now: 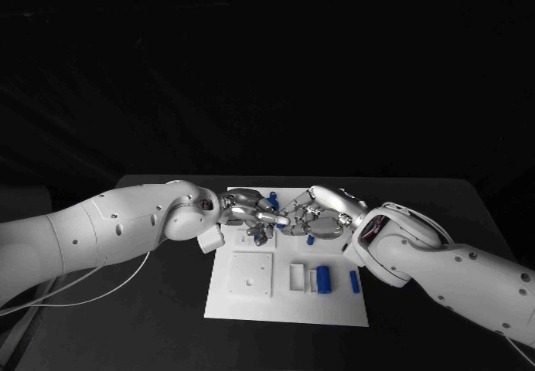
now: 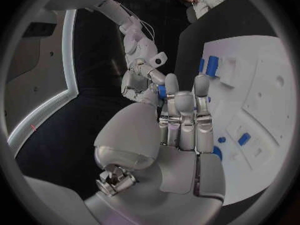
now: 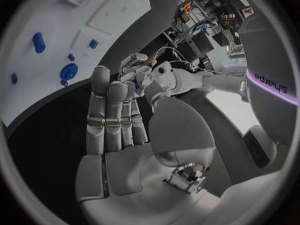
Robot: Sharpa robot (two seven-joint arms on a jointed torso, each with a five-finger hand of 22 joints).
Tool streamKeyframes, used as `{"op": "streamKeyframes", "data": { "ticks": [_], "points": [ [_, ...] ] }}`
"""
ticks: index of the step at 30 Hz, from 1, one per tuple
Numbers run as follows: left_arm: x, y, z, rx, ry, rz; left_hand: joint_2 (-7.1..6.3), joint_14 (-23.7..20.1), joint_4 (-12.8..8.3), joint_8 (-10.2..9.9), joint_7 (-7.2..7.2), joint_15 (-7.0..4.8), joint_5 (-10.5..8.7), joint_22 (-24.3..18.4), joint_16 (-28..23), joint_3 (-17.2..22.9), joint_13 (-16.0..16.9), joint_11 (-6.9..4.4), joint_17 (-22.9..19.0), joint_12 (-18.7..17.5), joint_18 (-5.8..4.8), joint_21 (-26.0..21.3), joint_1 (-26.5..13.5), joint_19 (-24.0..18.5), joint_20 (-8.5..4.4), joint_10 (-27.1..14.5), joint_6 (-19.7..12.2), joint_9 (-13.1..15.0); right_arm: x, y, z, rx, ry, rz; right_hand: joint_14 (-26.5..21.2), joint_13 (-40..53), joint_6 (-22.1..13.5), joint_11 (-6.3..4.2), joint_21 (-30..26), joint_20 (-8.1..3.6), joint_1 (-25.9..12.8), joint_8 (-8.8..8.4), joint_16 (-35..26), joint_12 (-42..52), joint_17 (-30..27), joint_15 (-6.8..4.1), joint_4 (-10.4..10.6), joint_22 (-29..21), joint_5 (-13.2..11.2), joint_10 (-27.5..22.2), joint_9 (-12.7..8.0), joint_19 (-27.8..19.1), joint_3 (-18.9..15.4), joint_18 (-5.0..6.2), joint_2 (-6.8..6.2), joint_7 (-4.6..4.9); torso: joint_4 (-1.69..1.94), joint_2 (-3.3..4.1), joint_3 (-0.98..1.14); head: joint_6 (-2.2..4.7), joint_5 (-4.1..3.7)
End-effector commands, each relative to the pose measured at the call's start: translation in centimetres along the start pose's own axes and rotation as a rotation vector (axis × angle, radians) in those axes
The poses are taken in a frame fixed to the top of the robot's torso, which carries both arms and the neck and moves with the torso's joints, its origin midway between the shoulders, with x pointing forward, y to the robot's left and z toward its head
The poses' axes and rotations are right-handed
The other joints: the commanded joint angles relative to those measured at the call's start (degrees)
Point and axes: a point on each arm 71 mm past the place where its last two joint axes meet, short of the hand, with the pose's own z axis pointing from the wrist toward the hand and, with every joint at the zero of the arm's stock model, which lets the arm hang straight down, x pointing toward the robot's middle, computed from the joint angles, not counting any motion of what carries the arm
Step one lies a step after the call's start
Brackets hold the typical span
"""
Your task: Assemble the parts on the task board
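Your silver left hand point(image 1: 247, 213) and silver right hand point(image 1: 315, 216) meet fingertip to fingertip above the white task board point(image 1: 335, 313). A small blue part point(image 2: 162, 91) sits between them; you cannot tell which hand grips it.

From my feed the task board point(image 1: 251, 305) is a white rectangular plate lying flat mid-worktop, with raised white blocks and slots on its near half. A chunky blue cylinder part point(image 1: 323, 279) sits beside a white slot, and a thin blue part point(image 1: 355, 280) lies just right of it. Another small blue part point(image 1: 271, 193) sits at the far edge.
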Motion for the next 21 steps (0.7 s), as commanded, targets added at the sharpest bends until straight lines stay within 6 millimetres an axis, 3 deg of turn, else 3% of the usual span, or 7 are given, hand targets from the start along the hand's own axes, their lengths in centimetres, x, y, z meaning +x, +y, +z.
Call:
{"op": "streamKeyframes", "data": {
  "ticks": [1,3,8,12,13,15,21],
  "points": [
    [0.09,-0.31,0.04,0.022,0.01,-0.024,0.3,-0.51,-5.72,0.37,-0.42,0.07,0.15,1.06,0.31,5.64,-0.09,-0.11,-0.05,0.32,0.75,0.32,0.07,-0.36,-0.03,-0.44,-0.06,0.11,0.2,-0.01,-0.06,-0.006,0.004,-0.014,0.22,-0.11,1.76,-0.36,0.0,-0.45,0.35,0.24,0.07,-0.43,0.12,-0.49,-0.46,0.24,-2.08,0.03,0.51,1.78,2.26,-0.53,0.95,-0.34,-0.03,0.0,0.02,-0.05,0.0],
    [0.07,-0.29,0.01,0.022,0.01,-0.026,0.26,-0.53,-5.61,0.44,-0.43,0.08,0.16,1.06,0.33,5.56,-0.12,-0.11,-0.06,0.3,0.74,0.33,0.11,-0.37,-0.03,-0.46,-0.12,0.15,0.17,-0.07,-0.09,-0.005,0.001,-0.015,0.35,-0.16,2.72,-0.5,0.16,-0.59,-0.14,0.25,0.09,-0.49,0.14,-0.6,-0.68,0.49,-3.05,0.23,0.85,1.8,4.5,-0.71,1.1,-0.59,-0.05,0.01,0.01,-0.03,0.0],
    [0.02,-0.27,-0.04,0.022,0.01,-0.032,0.16,-0.57,-5.21,0.36,-0.43,0.11,0.17,1.05,0.32,5.3,-0.17,-0.07,-0.09,0.24,0.74,0.32,-0.16,-0.39,-0.01,-0.56,-0.23,0.03,0.12,-0.21,-0.15,-0.002,-0.004,-0.018,0.62,-0.06,4.22,-0.72,0.41,-0.8,-0.61,0.26,0.13,-0.57,0.2,-0.78,-0.33,0.9,-8.07,0.79,1.82,1.84,8.51,-1.13,1.21,-0.92,-0.01,0.0,0.02,-0.04,-0.02],
    [0.03,-0.25,-0.05,0.021,0.014,-0.039,-0.16,-0.52,-4.54,0.07,-0.54,0.13,-0.1,1.02,0.34,4.67,-0.2,-0.06,-0.13,0.22,0.74,0.27,-0.59,-0.38,0.02,-0.65,-0.15,-0.48,0.07,-0.28,-0.16,-0.001,-0.011,-0.02,0.81,0.12,4.82,-0.84,0.56,-0.9,-0.85,0.26,0.2,-0.62,0.29,-0.86,0.34,1.09,-8.63,1.16,2.5,1.91,9.02,-1.37,0.82,-1.23,0.0,0.0,0.01,-0.08,-0.05],
    [0.03,-0.25,-0.05,0.02,0.015,-0.04,-0.29,-0.43,-4.37,-0.14,-0.55,0.13,-0.5,1.02,0.39,4.48,-0.2,-0.06,-0.12,0.21,0.75,0.28,-0.74,-0.34,0.02,-0.69,-0.27,-0.72,0.06,-0.28,-0.16,-0.001,-0.012,-0.02,0.81,0.13,4.82,-0.84,0.56,-0.91,-0.86,0.26,0.2,-0.62,0.29,-0.86,0.36,1.09,-8.64,1.16,2.5,1.91,9.0,-1.37,0.81,-1.23,0.0,0.0,0.01,-0.09,-0.05],
    [0.07,-0.25,-0.02,0.018,0.018,-0.041,-0.44,-0.13,-3.12,-1.31,-0.47,0.16,-3.4,0.97,0.67,3.42,-0.26,-0.06,0.0,0.09,0.78,0.27,-1.55,-0.15,0.06,-0.9,0.17,-2.97,0.05,-0.29,-0.16,0.0,-0.015,-0.021,0.91,0.35,4.88,-0.93,0.61,-0.96,-1.15,0.25,0.21,-0.56,0.31,-0.89,1.14,1.11,-8.57,1.37,2.8,1.96,8.12,-1.47,0.46,-1.51,0.0,0.0,0.0,-0.09,-0.05],
    [0.08,-0.24,0.04,0.015,0.016,-0.042,-1.92,-0.16,-1.59,-1.72,-0.47,0.21,-4.58,0.95,0.64,0.96,-0.32,0.09,0.0,-0.03,0.8,0.11,-2.91,-0.06,0.1,-1.02,1.2,-5.25,0.03,-0.27,-0.13,0.001,-0.019,-0.021,1.07,0.75,4.94,-1.01,0.77,-1.05,-0.53,0.23,0.21,-0.62,0.39,-0.97,2.16,1.03,-8.15,1.56,3.02,2.03,5.91,-1.65,0.55,-1.71,-0.03,0.01,0.0,-0.06,-0.1]
  ]
}}
